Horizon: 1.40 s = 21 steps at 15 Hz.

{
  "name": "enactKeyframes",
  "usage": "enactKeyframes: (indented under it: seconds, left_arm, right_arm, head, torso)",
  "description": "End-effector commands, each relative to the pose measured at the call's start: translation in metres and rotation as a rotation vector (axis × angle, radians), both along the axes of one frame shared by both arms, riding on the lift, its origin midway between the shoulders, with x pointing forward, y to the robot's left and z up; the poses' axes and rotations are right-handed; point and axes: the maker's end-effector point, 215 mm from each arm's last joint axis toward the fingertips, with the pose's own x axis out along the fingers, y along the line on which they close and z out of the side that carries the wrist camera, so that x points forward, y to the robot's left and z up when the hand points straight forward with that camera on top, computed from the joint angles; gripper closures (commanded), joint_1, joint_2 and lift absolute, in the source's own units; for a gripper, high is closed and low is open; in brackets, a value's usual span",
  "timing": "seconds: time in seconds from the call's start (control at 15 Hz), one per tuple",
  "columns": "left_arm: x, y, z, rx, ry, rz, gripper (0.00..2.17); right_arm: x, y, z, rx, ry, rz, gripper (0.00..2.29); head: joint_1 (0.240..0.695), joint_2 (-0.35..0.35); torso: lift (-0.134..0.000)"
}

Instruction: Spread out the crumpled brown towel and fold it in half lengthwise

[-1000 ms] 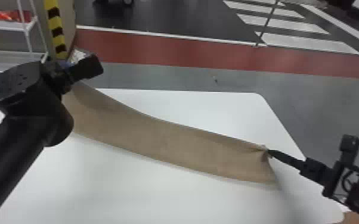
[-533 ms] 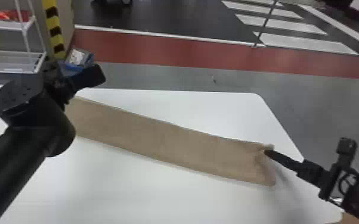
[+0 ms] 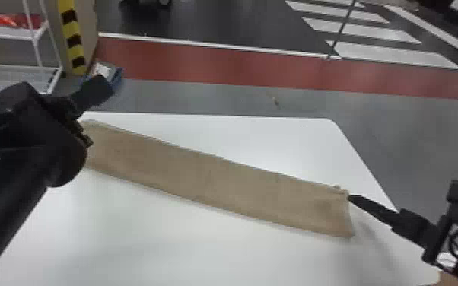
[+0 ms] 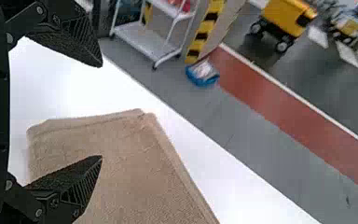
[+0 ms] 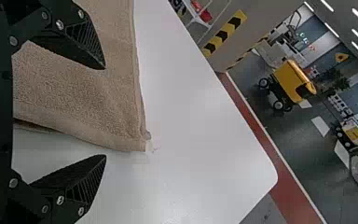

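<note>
One towel lies long and narrow on one table, left gripper and right gripper near its ends, both spread apart; beyond, one blue bin holds white stuff

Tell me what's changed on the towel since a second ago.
The brown towel's left end has come down onto the table. Both grippers now stand open, the towel apparently let go: the left gripper has shifted a little left, the right gripper slightly right, off the corner. The towel remains a long strip slanting across the table.
</note>
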Motion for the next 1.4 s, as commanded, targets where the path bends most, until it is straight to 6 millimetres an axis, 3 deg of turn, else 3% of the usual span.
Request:
enactKeyframes:
  seconds: [0.0, 0.2, 0.47, 0.73, 1.33]
  left_arm:
    - [-0.015, -0.003, -0.006, -0.216, 0.125, 0.107, 0.23]
    - [-0.012, -0.013, 0.005, -0.369, 0.153, 0.131, 0.23]
    - [0.008, -0.011, 0.021, -0.399, 0.128, 0.158, 0.23]
    - [0.029, -0.009, 0.018, -0.445, 0.133, 0.149, 0.23]
    - [0.025, 0.005, 0.000, -0.468, 0.138, 0.178, 0.21]
  right_arm:
    - [-0.007, 0.001, 0.001, -0.013, 0.002, 0.004, 0.25]
    - [-0.012, 0.003, 0.002, -0.010, 0.003, 0.000, 0.25]
    - [-0.022, 0.008, -0.003, -0.003, 0.013, -0.002, 0.25]
    - [-0.031, 0.005, -0.004, -0.006, 0.011, -0.009, 0.25]
    - [-0.036, 0.012, 0.006, 0.011, -0.004, 0.002, 0.25]
  head:
    - [0.695, -0.243]
    - [0.695, -0.249]
    - [0.695, -0.255]
    - [0.695, -0.245]
    - [0.695, -0.232]
  torso:
    - [-0.123]
    - [-0.123]
    - [-0.123]
    - [-0.123]
    - [-0.123]
